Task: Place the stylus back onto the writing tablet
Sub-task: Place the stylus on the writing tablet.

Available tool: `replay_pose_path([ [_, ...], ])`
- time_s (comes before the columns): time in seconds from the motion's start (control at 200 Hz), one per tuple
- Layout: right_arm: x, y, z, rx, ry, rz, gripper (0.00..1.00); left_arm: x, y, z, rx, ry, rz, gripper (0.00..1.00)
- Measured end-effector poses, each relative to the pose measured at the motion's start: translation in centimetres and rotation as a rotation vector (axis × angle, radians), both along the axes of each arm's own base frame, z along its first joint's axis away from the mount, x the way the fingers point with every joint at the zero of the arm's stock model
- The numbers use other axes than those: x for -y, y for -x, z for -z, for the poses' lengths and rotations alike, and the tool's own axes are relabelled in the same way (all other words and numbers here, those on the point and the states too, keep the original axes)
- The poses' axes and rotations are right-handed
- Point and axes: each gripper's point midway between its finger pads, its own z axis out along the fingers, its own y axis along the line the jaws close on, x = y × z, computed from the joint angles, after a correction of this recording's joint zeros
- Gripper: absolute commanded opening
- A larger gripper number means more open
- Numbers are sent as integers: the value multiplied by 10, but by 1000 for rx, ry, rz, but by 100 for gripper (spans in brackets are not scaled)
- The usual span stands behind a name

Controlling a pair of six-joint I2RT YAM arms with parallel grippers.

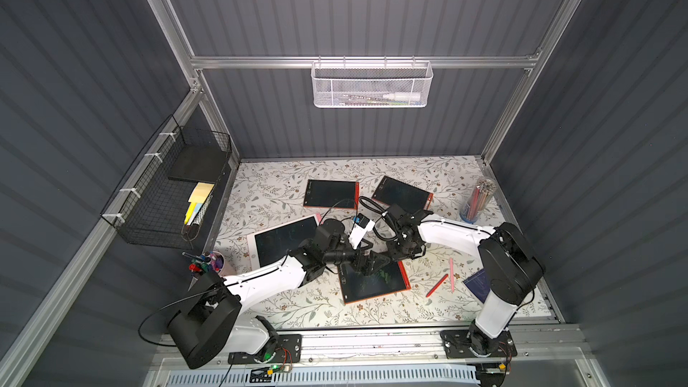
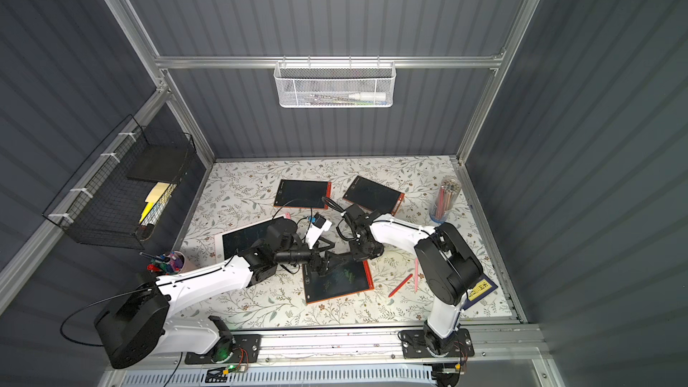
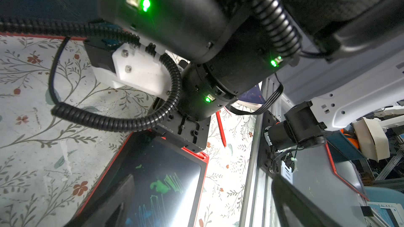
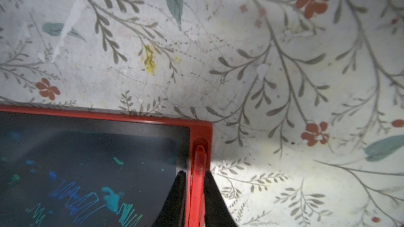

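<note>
The red stylus (image 4: 197, 187) lies in the groove along the edge of the scribbled tablet (image 4: 98, 114), lower middle of the right wrist view, with its rounded end up at the corner. The right gripper (image 4: 195, 173) is still slightly open around it, a black finger on each side.

I can't tell from here whether the stylus has clicked fully home. If it hasn't, I'd expect it to ride up with the fingers as they part and lift, or spring out onto the flowered surface (image 4: 284, 62). A lift that drags sideways could also tip or slide the tablet, since nothing pins it down.

The left gripper (image 3: 203, 182) hangs over the same tablet, jaws spread wide and holding nothing. The two wrists crowd close in both top views, so a careless pull-back could knock them together or snag a looped cable.

My count:
- **Tablets:** four. This one, a back tablet (image 1: 330, 194) at upper centre, a tilted tablet (image 1: 402, 194) to its right, and a white-framed tablet (image 1: 284, 240) at left.
- **Styluses:** three. The one in the groove, a loose red stylus (image 1: 437, 285) and a pink stylus (image 1: 451, 275).
- **Cups:** two, a marker cup (image 1: 208, 262) and a pencil cup (image 1: 478, 201).
- **Baskets:** two, a black basket (image 1: 167, 188) and a white basket (image 1: 372, 85).
- **Booklets:** one blue booklet (image 1: 478, 284).
</note>
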Motion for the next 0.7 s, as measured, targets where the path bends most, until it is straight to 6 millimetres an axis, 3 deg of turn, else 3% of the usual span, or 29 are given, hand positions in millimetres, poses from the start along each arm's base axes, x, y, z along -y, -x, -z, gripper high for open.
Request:
replay_pose_path([
  [0.385, 1, -2, -9, 27, -12, 9, 14, 0, -1, 0, 1, -1, -4, 99],
  [0.7, 10, 12, -15, 32, -34, 44, 1, 0, -1, 0, 3, -2, -6, 99],
])
